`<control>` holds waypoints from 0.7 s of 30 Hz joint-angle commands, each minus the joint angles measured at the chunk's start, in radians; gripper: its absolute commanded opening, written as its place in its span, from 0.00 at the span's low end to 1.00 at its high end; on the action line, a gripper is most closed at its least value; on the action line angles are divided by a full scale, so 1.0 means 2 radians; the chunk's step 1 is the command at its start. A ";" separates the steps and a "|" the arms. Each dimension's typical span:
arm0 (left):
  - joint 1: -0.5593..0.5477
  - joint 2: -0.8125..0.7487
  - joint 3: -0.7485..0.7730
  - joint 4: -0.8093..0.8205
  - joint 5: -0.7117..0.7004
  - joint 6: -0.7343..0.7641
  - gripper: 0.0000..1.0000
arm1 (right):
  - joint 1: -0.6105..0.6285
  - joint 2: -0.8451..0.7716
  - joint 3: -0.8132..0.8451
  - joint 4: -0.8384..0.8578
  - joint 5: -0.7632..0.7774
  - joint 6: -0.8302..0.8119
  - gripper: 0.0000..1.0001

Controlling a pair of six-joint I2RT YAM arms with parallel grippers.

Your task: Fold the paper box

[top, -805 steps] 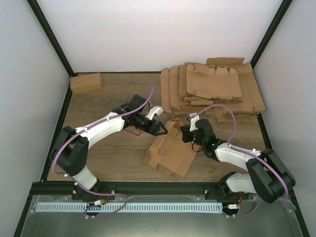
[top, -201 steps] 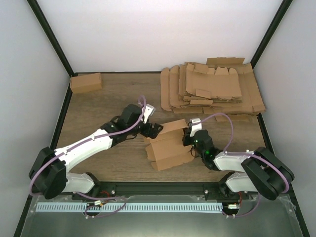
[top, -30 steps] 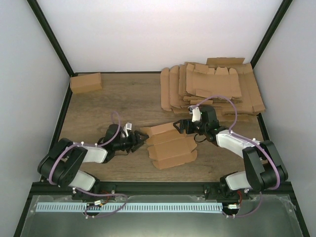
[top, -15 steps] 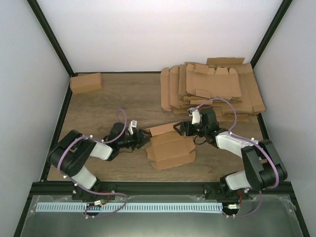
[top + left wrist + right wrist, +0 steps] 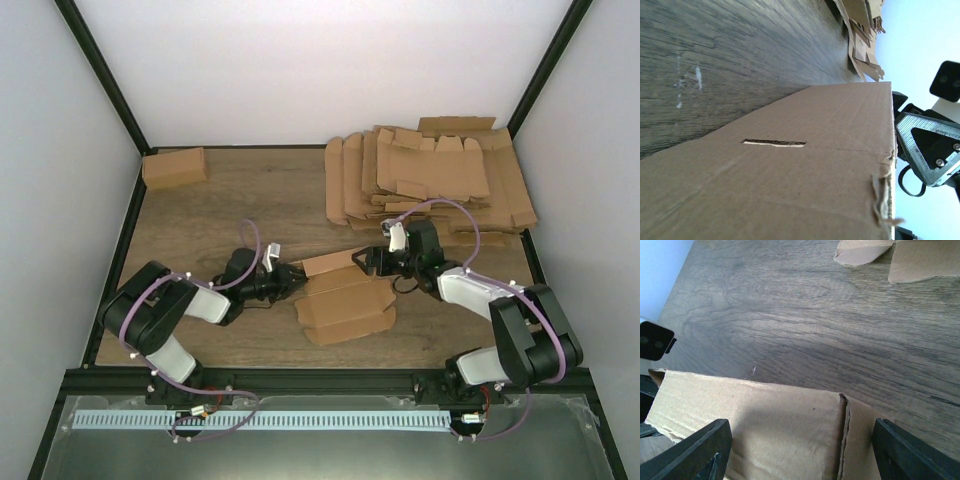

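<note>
The paper box [image 5: 345, 298] is a partly folded brown cardboard piece lying mid-table. It fills the left wrist view [image 5: 790, 190], where a narrow slot [image 5: 773, 143] shows. My left gripper [image 5: 290, 280] lies low on the table at the box's left edge; its fingers are hidden behind the cardboard. My right gripper [image 5: 363, 258] is at the box's far right flap. In the right wrist view this gripper [image 5: 797, 435] is open, its black fingers [image 5: 695, 452] wide apart over the cardboard [image 5: 765, 410], beside a cut crease [image 5: 844, 430].
A big heap of flat cardboard sheets [image 5: 430, 180] lies at the back right. A small closed carton [image 5: 174, 167] sits at the back left corner. White walls and a black frame [image 5: 120, 240] enclose the table.
My left gripper has come down to the box's left edge. The box has shifted slightly. My right gripper has barely moved.
</note>
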 commanded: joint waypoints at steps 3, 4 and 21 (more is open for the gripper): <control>-0.009 0.008 0.020 0.004 -0.005 0.019 0.22 | 0.004 -0.023 -0.010 -0.003 0.000 0.010 0.79; -0.010 0.010 0.022 0.005 -0.006 0.020 0.23 | 0.004 -0.026 -0.011 -0.004 0.002 0.012 0.79; -0.012 0.025 0.084 -0.086 -0.026 0.098 0.28 | 0.004 -0.117 -0.056 -0.030 0.091 0.058 0.81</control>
